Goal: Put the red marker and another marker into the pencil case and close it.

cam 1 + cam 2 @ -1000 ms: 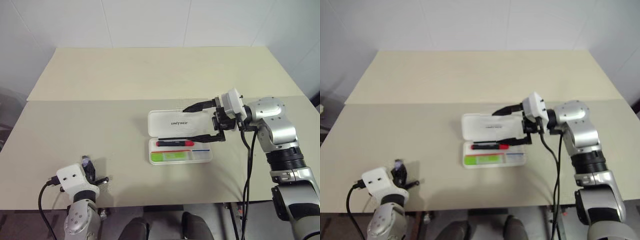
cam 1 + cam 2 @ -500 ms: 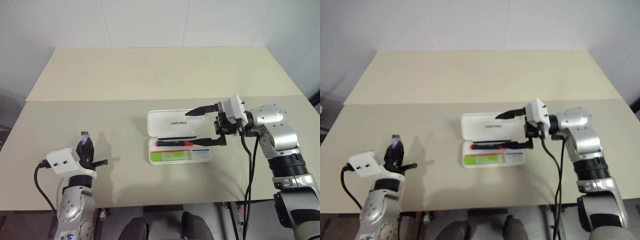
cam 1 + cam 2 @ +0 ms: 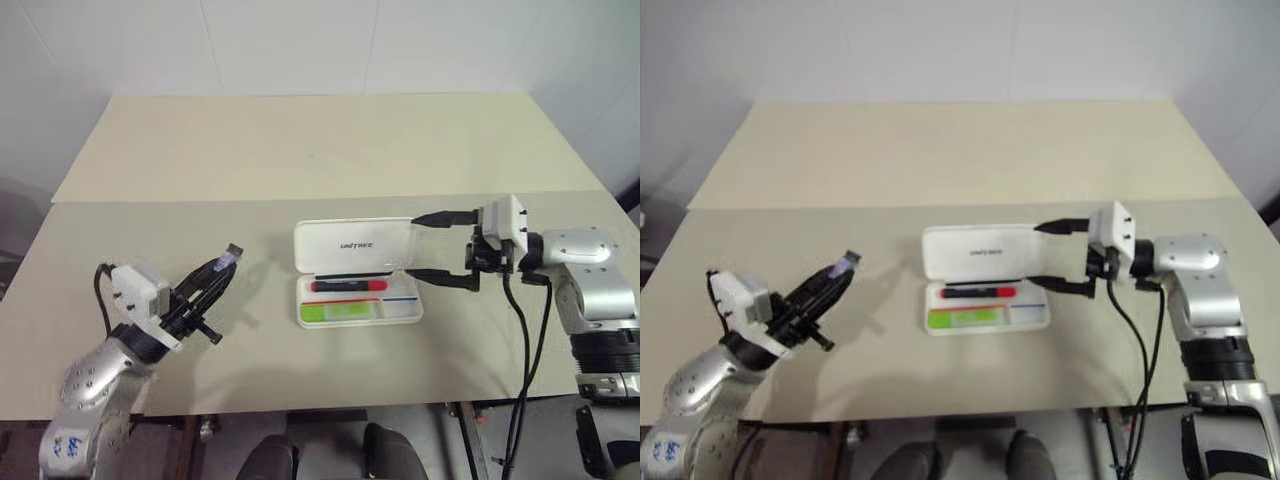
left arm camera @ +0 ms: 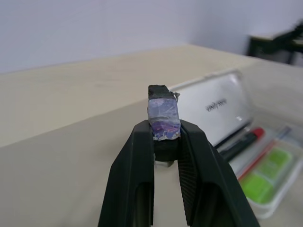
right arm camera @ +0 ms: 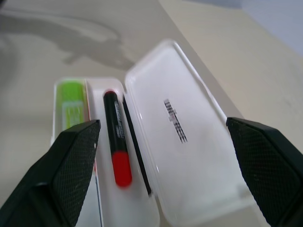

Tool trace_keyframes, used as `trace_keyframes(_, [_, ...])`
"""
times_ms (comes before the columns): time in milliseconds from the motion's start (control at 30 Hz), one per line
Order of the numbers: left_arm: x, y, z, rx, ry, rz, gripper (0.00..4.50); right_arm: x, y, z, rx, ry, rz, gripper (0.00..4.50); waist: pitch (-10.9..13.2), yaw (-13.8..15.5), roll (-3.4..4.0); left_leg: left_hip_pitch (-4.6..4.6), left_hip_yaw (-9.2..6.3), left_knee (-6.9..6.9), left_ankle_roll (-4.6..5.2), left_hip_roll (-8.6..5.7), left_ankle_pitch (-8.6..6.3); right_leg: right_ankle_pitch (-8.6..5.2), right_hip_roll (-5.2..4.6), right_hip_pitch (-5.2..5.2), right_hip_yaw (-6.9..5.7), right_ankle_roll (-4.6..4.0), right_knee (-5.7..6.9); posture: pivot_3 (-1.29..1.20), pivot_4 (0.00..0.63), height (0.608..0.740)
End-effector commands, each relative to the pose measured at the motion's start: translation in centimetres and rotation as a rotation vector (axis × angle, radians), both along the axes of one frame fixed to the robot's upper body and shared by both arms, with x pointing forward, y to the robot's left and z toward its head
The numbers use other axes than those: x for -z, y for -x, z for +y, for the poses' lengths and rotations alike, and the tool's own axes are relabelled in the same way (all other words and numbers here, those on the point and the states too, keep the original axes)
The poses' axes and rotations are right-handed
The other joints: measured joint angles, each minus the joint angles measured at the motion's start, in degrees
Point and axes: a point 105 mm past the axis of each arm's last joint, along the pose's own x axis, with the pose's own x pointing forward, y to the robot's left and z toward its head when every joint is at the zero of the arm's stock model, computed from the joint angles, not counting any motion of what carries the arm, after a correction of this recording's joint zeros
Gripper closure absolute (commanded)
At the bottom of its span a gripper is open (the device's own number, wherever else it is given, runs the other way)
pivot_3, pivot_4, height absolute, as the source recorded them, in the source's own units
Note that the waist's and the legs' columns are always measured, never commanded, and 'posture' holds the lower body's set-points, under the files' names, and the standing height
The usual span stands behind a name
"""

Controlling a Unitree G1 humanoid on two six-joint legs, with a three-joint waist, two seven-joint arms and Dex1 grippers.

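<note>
My right gripper [image 3: 443,247] has backed off wide open; both markers sit in the pencil case [image 3: 357,272], lid still up; left gripper [image 3: 208,283] nearly shut, lifting

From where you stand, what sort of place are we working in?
Probably a plain test bench in a lab: a bare beige table against blank white walls, with just an open white pencil case on it.

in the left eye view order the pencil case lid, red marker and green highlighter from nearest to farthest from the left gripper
From the left gripper, all three lie to its right:
1. green highlighter, front compartment of the tray
2. red marker, behind the highlighter
3. pencil case lid, open at the back
</note>
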Motion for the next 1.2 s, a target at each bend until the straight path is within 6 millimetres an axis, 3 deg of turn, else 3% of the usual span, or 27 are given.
trace_keyframes(33, [-0.6, -0.6, -1.6, 0.165, -0.058, -0.016, 4.13, -1.5, 0.9, -1.5, 0.052, 0.011, -0.061, 0.00, 0.00, 0.08, 0.00, -0.01, -0.02, 0.01, 0.00, 0.00, 0.00, 0.01, 0.00, 0.01, -0.02, 0.00, 0.01, 0.00, 0.150, 0.740])
trace_keyframes(300, [-0.5, -3.2, -6.6, 0.427, -0.143, -0.025, 4.13, -1.1, 2.6, -3.1, 0.136, 0.043, -0.038, 0.00, 0.01, -0.18, 0.02, 0.00, 0.04, 0.04, 0.02, 0.00, -0.01, 0.06, -0.01, -0.05, -0.21, 0.00, 0.07, 0.00, 0.150, 0.740])
trace_keyframes(433, [-0.7, -3.3, -9.3, 0.539, -0.113, -0.034, 4.13, -1.3, 3.1, -3.5, 0.168, 0.039, -0.031, 0.00, 0.01, -0.15, 0.01, -0.01, 0.04, 0.13, 0.02, 0.01, -0.01, 0.07, -0.03, -0.04, -0.36, 0.02, 0.11, 0.00, 0.150, 0.740])
trace_keyframes(700, [1.5, -3.4, -14.5, 0.696, -0.152, -0.011, 4.13, -1.2, 4.6, -4.4, 0.213, 0.056, 0.000, 0.00, 0.01, 0.18, 0.00, -0.07, 0.04, 0.46, 0.03, 0.01, -0.02, 0.11, -0.05, 0.13, -0.52, 0.09, 0.07, 0.00, 0.150, 0.740])
trace_keyframes(900, [4.0, -3.7, -17.1, 0.762, -0.239, 0.030, 4.13, -1.0, 5.5, -5.3, 0.235, 0.066, 0.034, 0.00, 0.01, 0.25, -0.01, -0.06, 0.06, 0.52, 0.05, 0.01, -0.01, 0.18, -0.04, 0.17, -0.54, 0.15, 0.06, 0.00, 0.150, 0.740])
trace_keyframes(1200, [5.1, -5.2, -19.0, 0.783, -0.289, 0.044, 4.13, -0.4, 6.3, -5.4, 0.227, 0.080, 0.056, 0.00, 0.01, 0.31, -0.02, -0.08, 0.11, 0.53, 0.07, 0.01, -0.01, 0.21, -0.05, 0.17, -0.59, 0.19, -0.01, 0.00, 0.150, 0.740])
